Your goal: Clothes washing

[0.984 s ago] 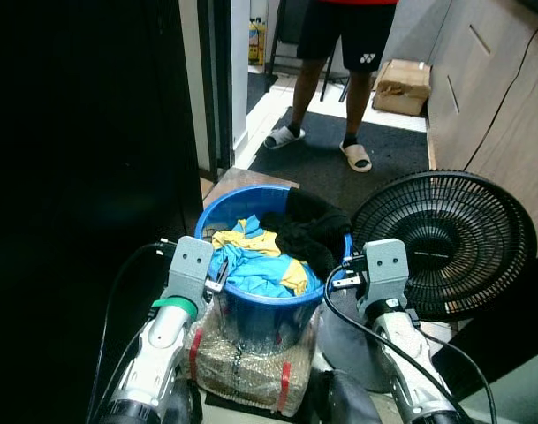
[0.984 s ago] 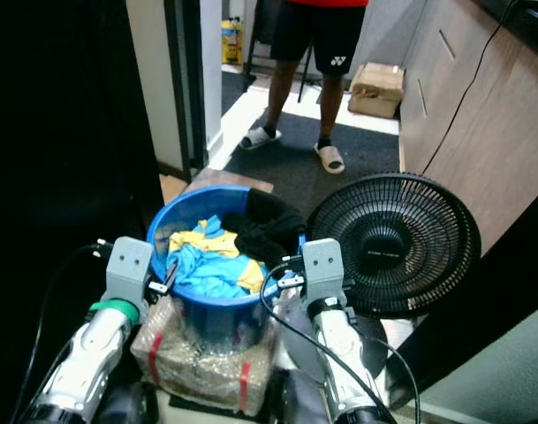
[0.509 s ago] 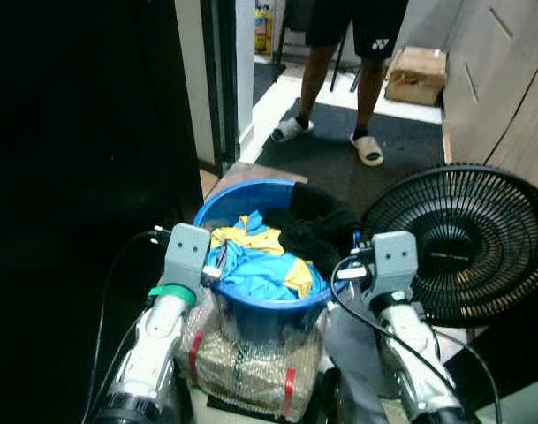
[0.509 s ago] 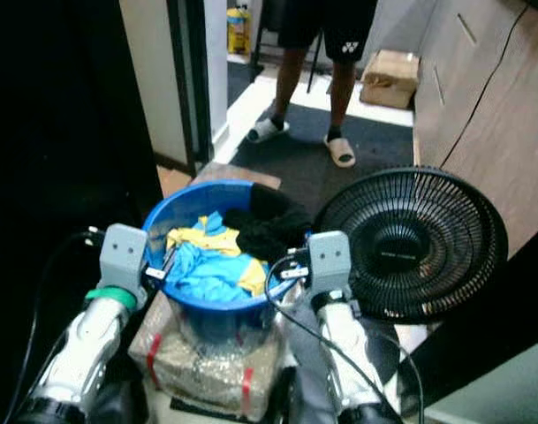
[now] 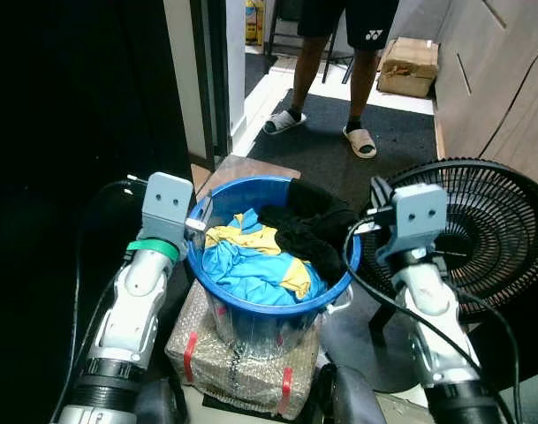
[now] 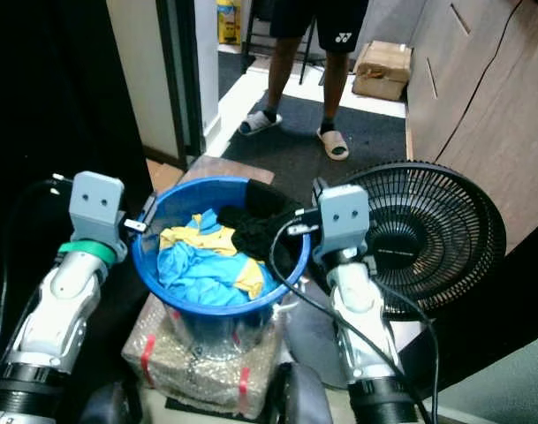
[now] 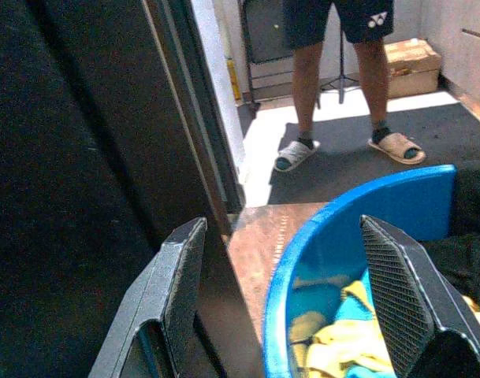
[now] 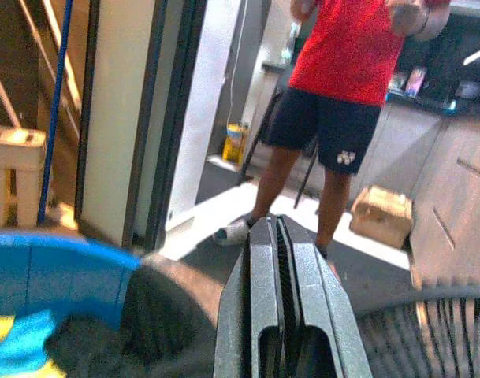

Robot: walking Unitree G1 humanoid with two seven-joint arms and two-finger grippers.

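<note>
Left eye view, one blue basin (image 5: pixel 251 305) taken as landmark: it sits on a wrapped bundle (image 5: pixel 242 358) bound with red tape, on the floor. Contents of the basin: a blue and yellow garment (image 5: pixel 251 265) toward the robot's left and middle, a black garment (image 5: pixel 313 230) toward the far right, draped over the rim. Left gripper (image 7: pixel 295 315): at the basin's left rim, fingers spread wide, one finger outside the blue wall and one over the inside, as the left wrist view shows; nothing held. Right gripper (image 8: pixel 277 315): at the basin's right rim beside the black garment, its two fingers pressed flat together with nothing visible between them. Black fan (image 5: pixel 481 238): on the floor just right of the basin, grille facing up and toward the robot. Brown board (image 5: pixel 246 168): on the floor just beyond the basin. Person (image 5: pixel 352 53): standing well beyond the basin on a dark mat (image 5: pixel 339 159), in dark shorts and slides; red shirt seen in the right wrist view. Cardboard box (image 5: pixel 408 66): beyond the basin, right of the person.
</note>
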